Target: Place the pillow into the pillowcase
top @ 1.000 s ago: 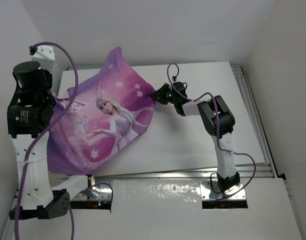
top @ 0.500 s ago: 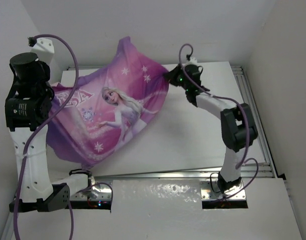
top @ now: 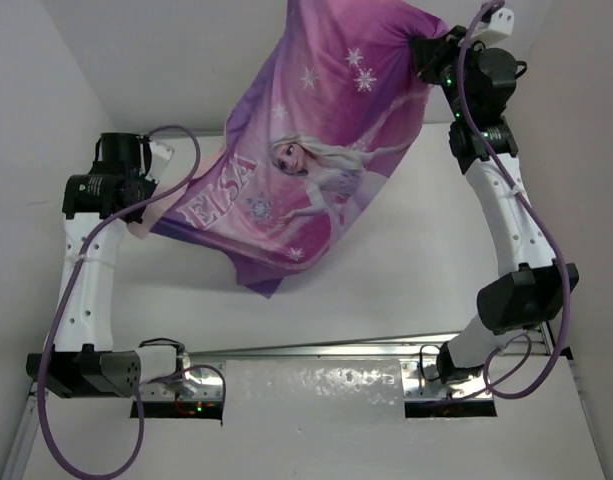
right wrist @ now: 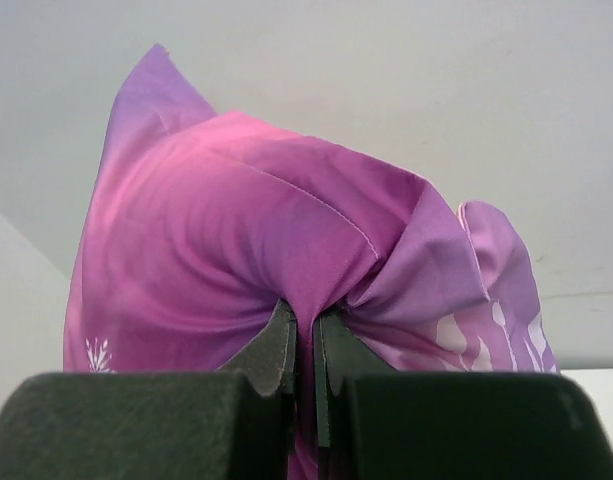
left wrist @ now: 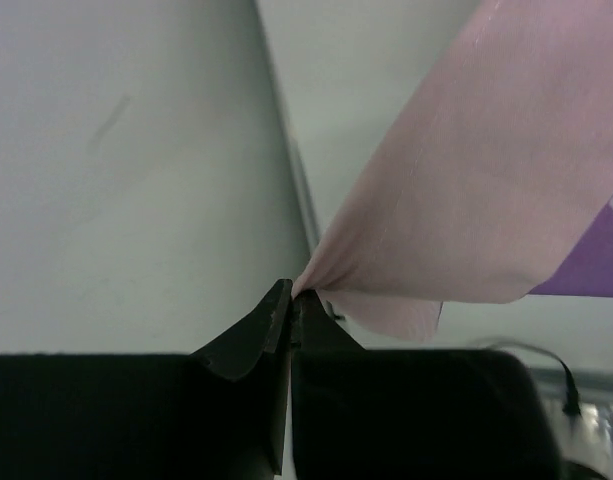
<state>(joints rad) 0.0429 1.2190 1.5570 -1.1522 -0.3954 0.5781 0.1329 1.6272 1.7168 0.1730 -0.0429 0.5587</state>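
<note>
The pillowcase (top: 316,170), purple-pink with a princess print and "ELSA" lettering, hangs stretched in the air between both arms above the white table (top: 416,270). My right gripper (top: 423,55) is raised high at the back right, shut on a bunched corner of the pillowcase (right wrist: 236,220), and the fabric is pinched between the fingers of that gripper (right wrist: 306,318). My left gripper (top: 146,222) is lower on the left. In the left wrist view this gripper (left wrist: 291,298) is shut on a pale pink edge of the pillowcase (left wrist: 466,200). The pillow is out of view.
White walls close in the table on the left, back and right. A metal rail (top: 316,348) runs along the table's near edge in front of the arm bases. The lowest tip of the case (top: 261,285) hangs near the table's middle.
The right arm has swung up and to the right with its corner of the pillowcase. The left arm has lowered. The case was already spread out between both grippers and now hangs higher on the right.
</note>
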